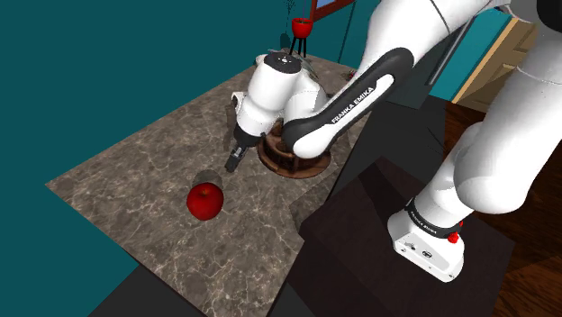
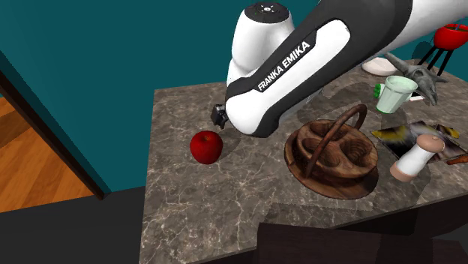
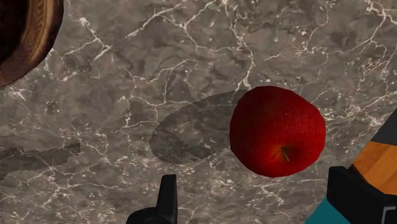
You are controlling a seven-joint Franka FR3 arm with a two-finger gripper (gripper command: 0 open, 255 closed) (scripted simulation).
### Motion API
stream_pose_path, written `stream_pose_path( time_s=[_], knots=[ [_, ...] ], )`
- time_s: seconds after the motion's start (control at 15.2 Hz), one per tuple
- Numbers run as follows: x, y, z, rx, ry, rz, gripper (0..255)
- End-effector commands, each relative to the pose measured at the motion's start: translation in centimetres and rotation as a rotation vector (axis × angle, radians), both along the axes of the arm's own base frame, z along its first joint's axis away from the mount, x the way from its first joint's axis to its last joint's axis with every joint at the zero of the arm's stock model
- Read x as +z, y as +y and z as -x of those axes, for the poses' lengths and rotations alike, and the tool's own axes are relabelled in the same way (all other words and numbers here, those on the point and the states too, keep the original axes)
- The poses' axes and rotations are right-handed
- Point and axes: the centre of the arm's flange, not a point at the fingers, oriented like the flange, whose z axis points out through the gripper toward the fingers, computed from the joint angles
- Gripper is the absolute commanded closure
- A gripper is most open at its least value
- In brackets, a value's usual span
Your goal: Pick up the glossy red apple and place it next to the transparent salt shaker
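Shoulder view, starting from its left: what came first?

– The red apple (image 1: 205,201). It sat alone on the marbled table (image 1: 117,180), toward that view's near left.

– And the gripper?

– The black gripper (image 1: 234,160) hung just right of the apple and a little farther back, low over the stone. In the wrist view its fingers (image 3: 167,198) stood spread apart. The apple (image 3: 278,130) lay on the table ahead of them, stem showing, and neither finger touched it.

– What was to the right of that?

– A round brown basket (image 1: 293,160), partly hidden behind the white arm.

– Did the second exterior view match?

– Yes. From its left there was the apple (image 2: 205,146), with the gripper (image 2: 219,116) close above and behind it. Next came the basket (image 2: 330,154) with its arched handle. Then the salt shaker (image 2: 417,157), white with a pale pink top, stood just beside the basket at the view's right.

– How did the apple and shaker lie relative to each other?

– Well apart, with the basket between them. A pale green cup (image 2: 395,94) stood farther back, beyond the basket.
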Motion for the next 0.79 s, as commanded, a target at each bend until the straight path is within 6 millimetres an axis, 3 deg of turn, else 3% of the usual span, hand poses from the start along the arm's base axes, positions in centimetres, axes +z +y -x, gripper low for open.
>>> stream_pose_path(
  time_s=[0.0,0.4,0.73],
  knots=[
    [-1.8,2.2,-0.6,0.038,-0.014,-0.005,0],
    [-6.3,8.1,-0.9,0.147,-0.053,-0.018,0],
    [-8.4,8.8,-1.7,0.151,-0.055,-0.018,0]
  ],
)
